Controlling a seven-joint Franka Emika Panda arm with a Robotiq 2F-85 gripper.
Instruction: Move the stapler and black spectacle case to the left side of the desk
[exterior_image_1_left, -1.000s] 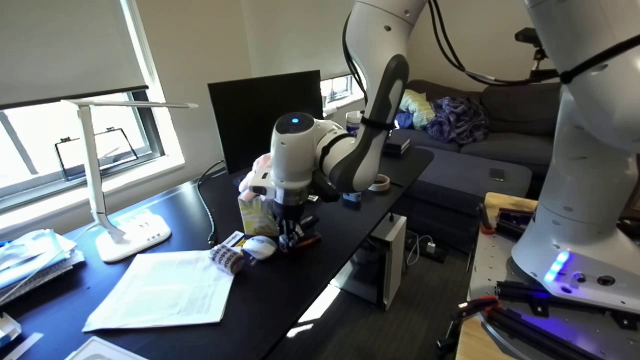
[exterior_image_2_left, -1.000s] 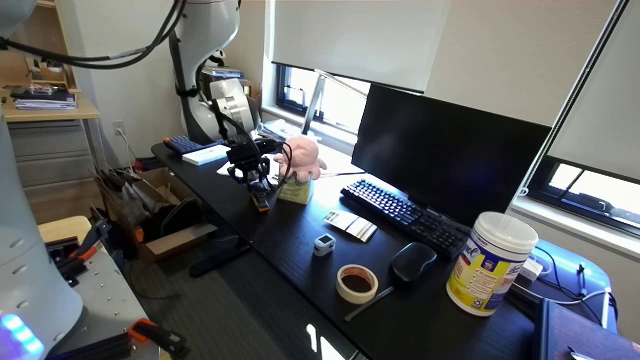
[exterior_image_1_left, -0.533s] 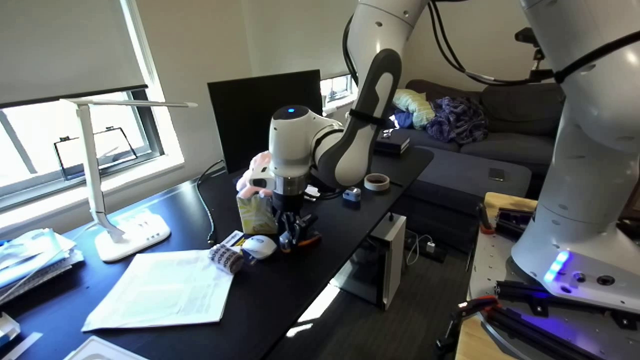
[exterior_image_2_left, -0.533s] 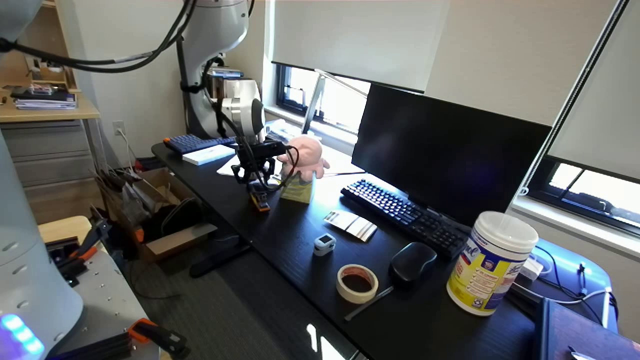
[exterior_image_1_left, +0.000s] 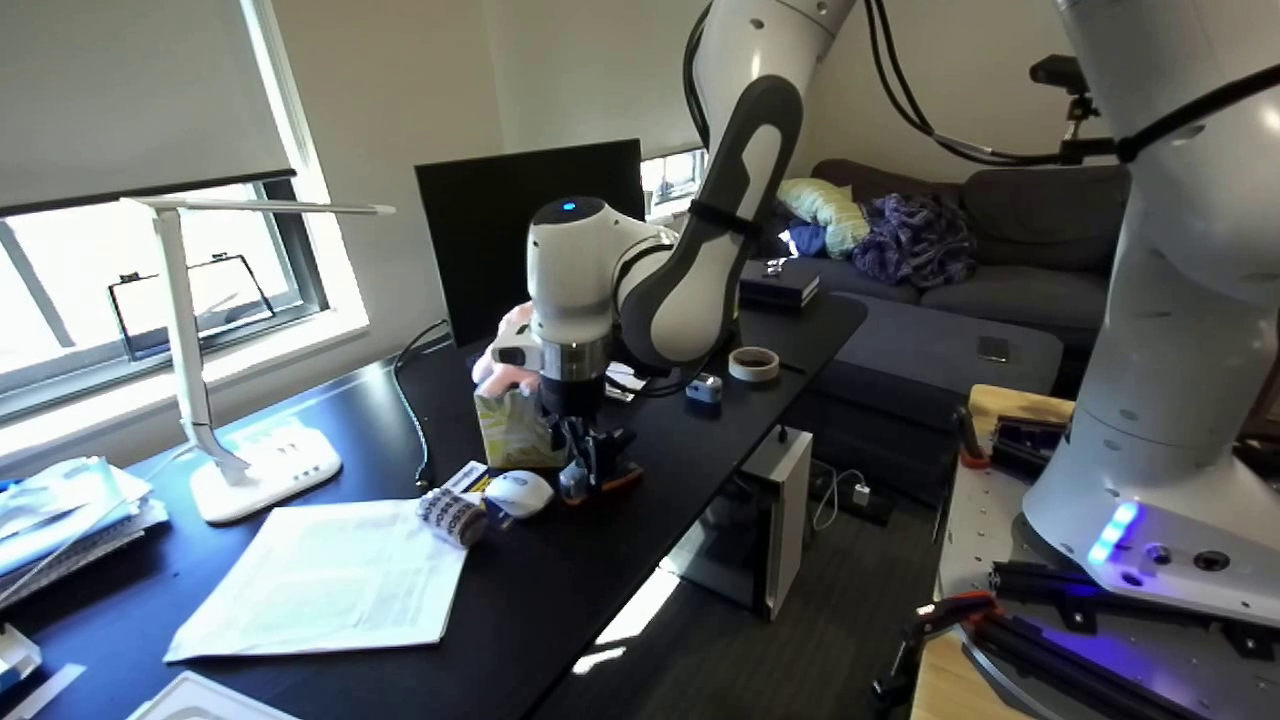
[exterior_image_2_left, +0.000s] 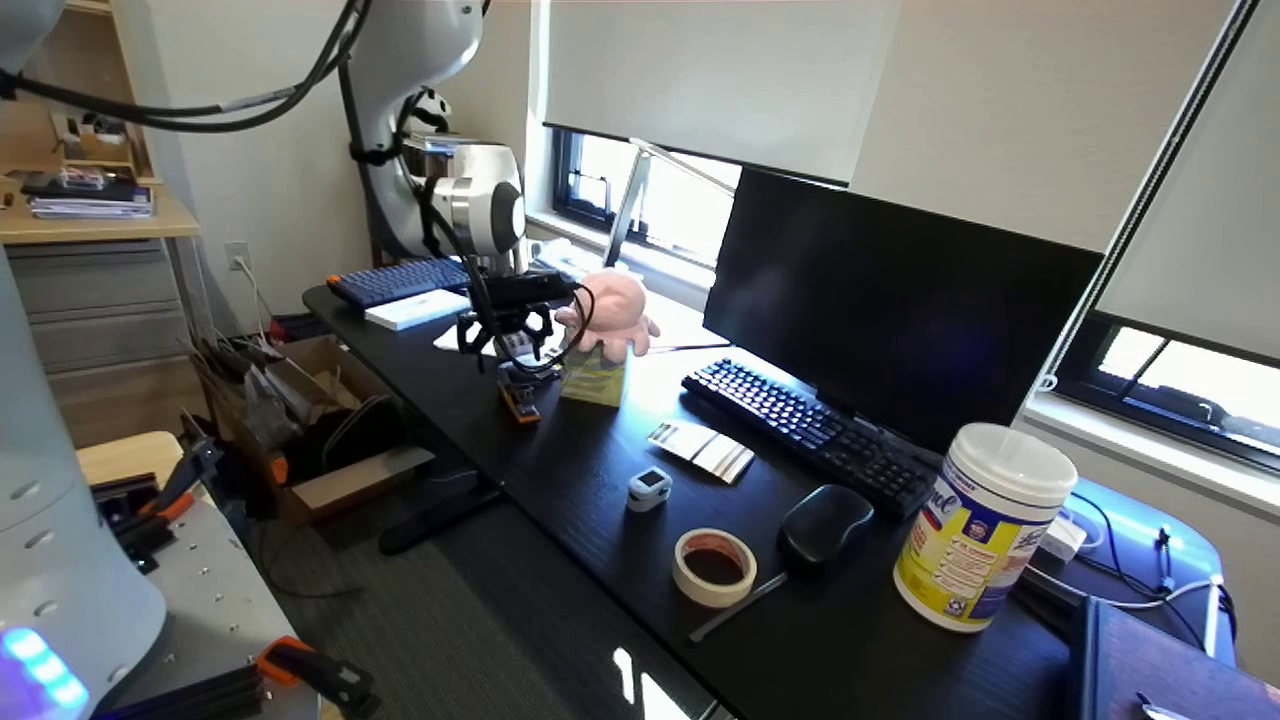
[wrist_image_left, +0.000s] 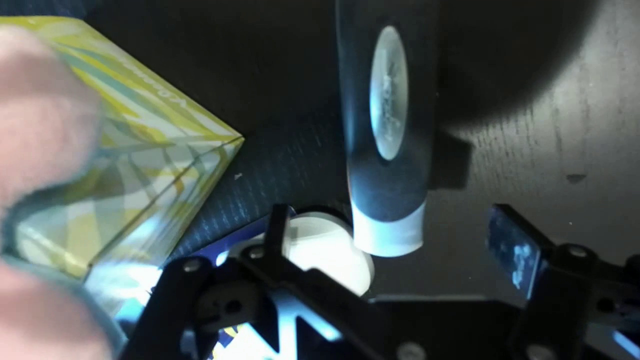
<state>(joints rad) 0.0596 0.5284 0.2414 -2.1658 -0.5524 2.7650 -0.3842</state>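
The gripper (wrist_image_left: 395, 240) hangs spread apart near one stapler (wrist_image_left: 389, 125) and one white mouse (exterior_image_1_left: 518, 494).

“ol” on the yellow canister (exterior_image_2_left: 980, 545)

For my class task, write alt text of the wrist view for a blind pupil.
A gripper above a black desk, one end of a dark stapler between its open jaws. A white computer mouse is partly hidden; at left, a pink toy overlaps a yellow-green box.

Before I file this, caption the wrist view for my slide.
Open gripper at the pale end of the stapler; mouse, box and plush left of it in frame.
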